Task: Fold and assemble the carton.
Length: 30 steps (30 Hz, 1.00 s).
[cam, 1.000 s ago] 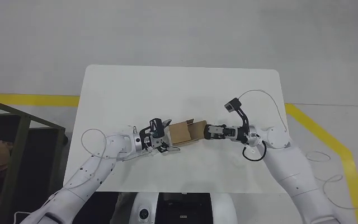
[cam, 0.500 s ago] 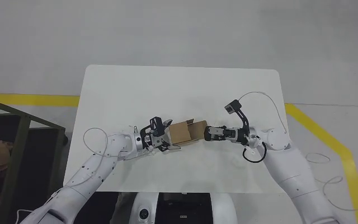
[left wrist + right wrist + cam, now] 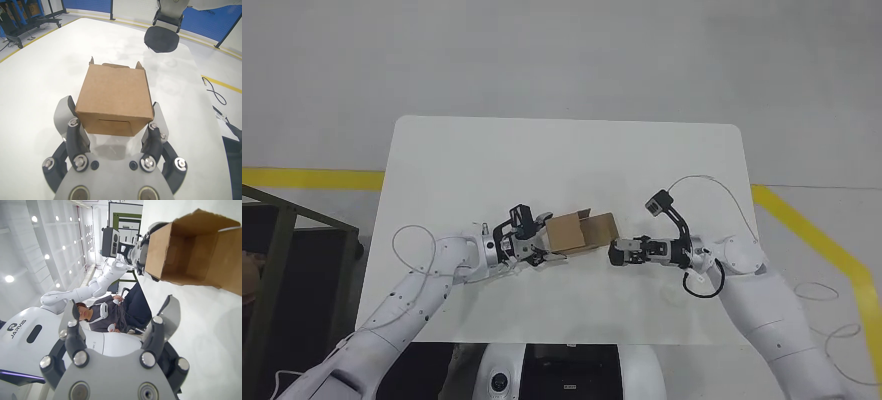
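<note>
- Your right gripper (image 3: 618, 251) has moved back from the carton (image 3: 580, 233). 1 second ago it was at the open end of the carton; now it is just beside that end, apart from it and a little nearer to the robot.
- The carton has stayed almost in the same place, on the near middle part of the table (image 3: 492, 170). It has turned only slightly.
- Your left gripper (image 3: 540, 250) still holds the closed end of the carton. In the left wrist view, the 2 fingers (image 3: 65, 111) press on the 2 side walls of the carton (image 3: 115, 98), 1 on each side.
- I cannot tell if the carton rests on the table or is lifted a little above it.
- In the right wrist view, your right gripper (image 3: 121, 304) is spread wide and holds nothing.
- The carton (image 3: 189, 253) is of plain brown cardboard, matte and a little rough, with sharp folded edges. It has the shape of a short box lying on its side.
- The closed end has a thin slit (image 3: 113, 120) with a tab tucked into it.
- The open end faces the right gripper, so you see the inside. The flaps (image 3: 206, 218) there stand outward, not folded in, and their edges are uneven.
- The table top is white, smooth and slightly glossy, with rounded corners.
- The gripper fingers are of grey metal with black links and round silver bolts.
</note>
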Motion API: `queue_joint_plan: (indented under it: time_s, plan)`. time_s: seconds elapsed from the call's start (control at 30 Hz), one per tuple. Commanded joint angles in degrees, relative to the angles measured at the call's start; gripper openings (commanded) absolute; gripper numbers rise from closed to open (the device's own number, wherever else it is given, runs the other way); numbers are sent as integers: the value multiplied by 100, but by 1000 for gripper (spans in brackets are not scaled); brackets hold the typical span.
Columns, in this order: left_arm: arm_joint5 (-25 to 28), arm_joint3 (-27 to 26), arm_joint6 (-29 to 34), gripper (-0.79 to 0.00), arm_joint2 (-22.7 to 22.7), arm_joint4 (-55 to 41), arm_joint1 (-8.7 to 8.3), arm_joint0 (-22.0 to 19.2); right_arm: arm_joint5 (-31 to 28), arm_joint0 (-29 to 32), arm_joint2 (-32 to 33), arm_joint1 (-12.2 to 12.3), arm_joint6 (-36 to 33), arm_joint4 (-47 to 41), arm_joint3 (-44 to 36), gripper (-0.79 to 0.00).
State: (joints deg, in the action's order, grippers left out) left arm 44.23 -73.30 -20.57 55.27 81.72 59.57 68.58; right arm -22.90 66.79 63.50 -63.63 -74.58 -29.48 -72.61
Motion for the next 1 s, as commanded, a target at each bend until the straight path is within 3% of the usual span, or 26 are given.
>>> queue_joint_plan:
  time_s: [0.0, 0.07, 0.27, 0.47, 0.97]
  plan:
    - [9, 26, 0, -182, 1, -6, 5, -18, 47, -6, -38, -2, -49, -5, 67, -767]
    - [17, 48, 1, -209, -1, -13, 10, -28, 85, -48, -102, -14, -52, 24, 191, -785]
    - [31, 88, 7, -132, -5, -4, 20, -45, 317, -380, -352, -85, 116, 257, 845, -785]
    - [34, 85, -21, -120, 20, 46, 17, -38, 547, -806, -608, -178, 431, 608, 1340, -785]
    - [95, 39, -36, -197, 66, 116, 8, 0, 740, -1434, -1154, -457, 755, 738, 2036, -785]
